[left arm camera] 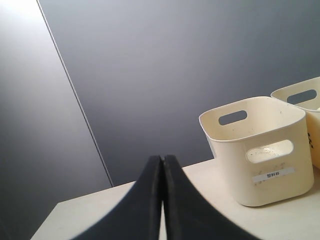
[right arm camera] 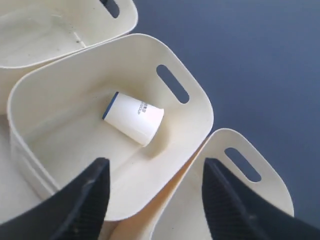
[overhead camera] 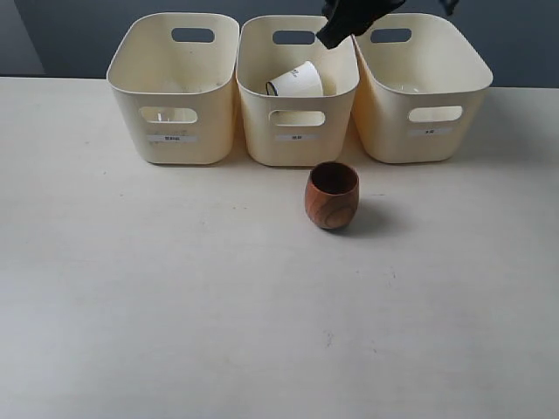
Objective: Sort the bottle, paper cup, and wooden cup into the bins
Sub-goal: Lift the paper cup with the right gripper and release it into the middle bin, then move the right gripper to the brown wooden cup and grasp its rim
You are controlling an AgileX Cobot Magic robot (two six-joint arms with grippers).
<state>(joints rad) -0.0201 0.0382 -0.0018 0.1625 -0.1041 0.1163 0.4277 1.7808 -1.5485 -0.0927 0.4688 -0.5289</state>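
Right wrist view looks obliquely down between the spread black fingers of the right claw [right arm camera: 152,200], which hangs wide and empty above the middle bin [right arm camera: 197,107]; directly below it the paper cup [right arm camera: 134,118] lies on its side on that bin's floor. The coming move seems to turn on the wooden cup [overhead camera: 332,195], which stands upright on the worktop [overhead camera: 175,305] just in front of the middle bin, below and forward of the right claw, its long axis vertical and its mouth facing up. The right arm is judged the nearer one; the left claw [left arm camera: 162,200], its fingers pressed together with nothing between them, sits off beside the left bin [left arm camera: 260,150]. The wooden cup is rounded, reddish-brown with visible grain and a dark inside, likely smooth and prone to slip. The bins are glossy cream plastic with rounded corners and oval handle slots. The paper cup is matte white and tapered. No bottle can be made out.
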